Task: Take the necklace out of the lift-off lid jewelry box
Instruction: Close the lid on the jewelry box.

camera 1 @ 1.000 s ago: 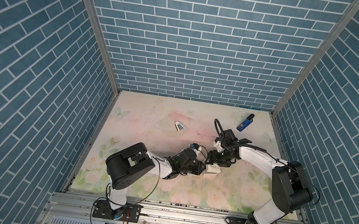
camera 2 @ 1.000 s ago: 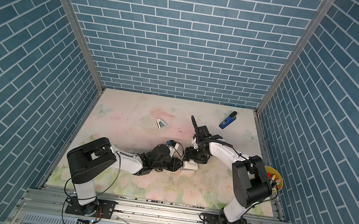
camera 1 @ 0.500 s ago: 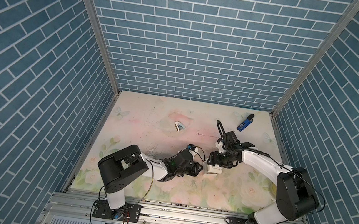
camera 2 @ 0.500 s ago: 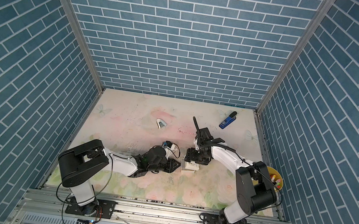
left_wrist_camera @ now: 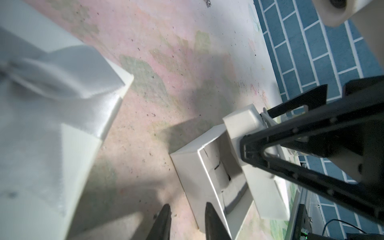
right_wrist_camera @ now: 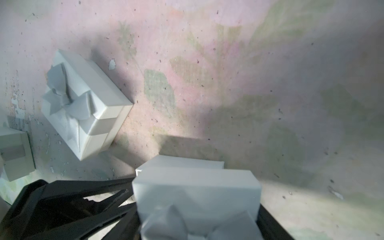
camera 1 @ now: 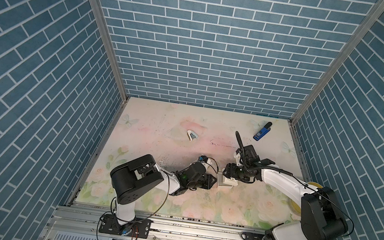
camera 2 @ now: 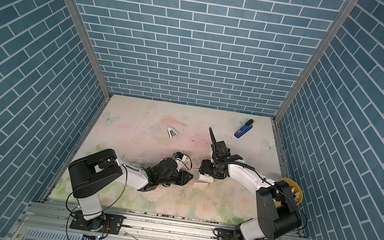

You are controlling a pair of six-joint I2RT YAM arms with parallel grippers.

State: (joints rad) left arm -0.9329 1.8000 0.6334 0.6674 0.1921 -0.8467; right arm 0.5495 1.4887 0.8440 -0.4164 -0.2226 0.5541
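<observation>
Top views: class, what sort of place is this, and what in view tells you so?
Probably a staged robot test cell, not a real room: brick-print panel walls box in a floral tabletop, and the left arm and right arm are bolted to a metal rail.

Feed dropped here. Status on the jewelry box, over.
Right gripper holds lid, off the base. Left gripper part open at base wall. Necklace not visible. Spare bowed box alongside, not blocking.

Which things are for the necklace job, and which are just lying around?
For the job: open jewelry box, bow lid lifted off it; necklace not visible.
Lying about: closed bow box, blue gadget, yellow bowl.
</observation>
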